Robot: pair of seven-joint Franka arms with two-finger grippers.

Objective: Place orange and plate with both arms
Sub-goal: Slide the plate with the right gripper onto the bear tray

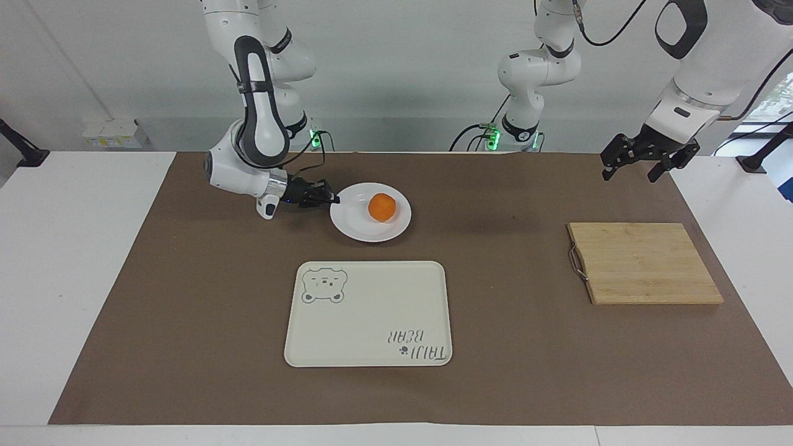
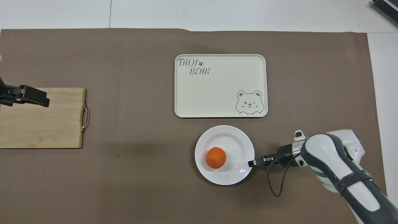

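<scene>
The white plate [image 1: 354, 218] lies on the brown mat, nearer to the robots than the tray, and also shows in the overhead view [image 2: 230, 140]. The orange [image 1: 382, 207] sits on the plate, off centre toward the left arm's end [image 2: 215, 158]. My right gripper [image 1: 334, 199] lies low, slanting down, and is shut on the plate's rim at the right arm's end [image 2: 250, 162]. The plate looks slightly raised and tilted. My left gripper [image 1: 629, 174] is open and empty, up in the air over the cutting board's edge [image 2: 43, 99].
A cream bear-print tray [image 1: 368, 313] lies at mid-table, farther from the robots than the plate. A wooden cutting board [image 1: 644, 263] with a metal handle lies toward the left arm's end. Two smaller white arms with green lights [image 1: 533, 68] stand at the back.
</scene>
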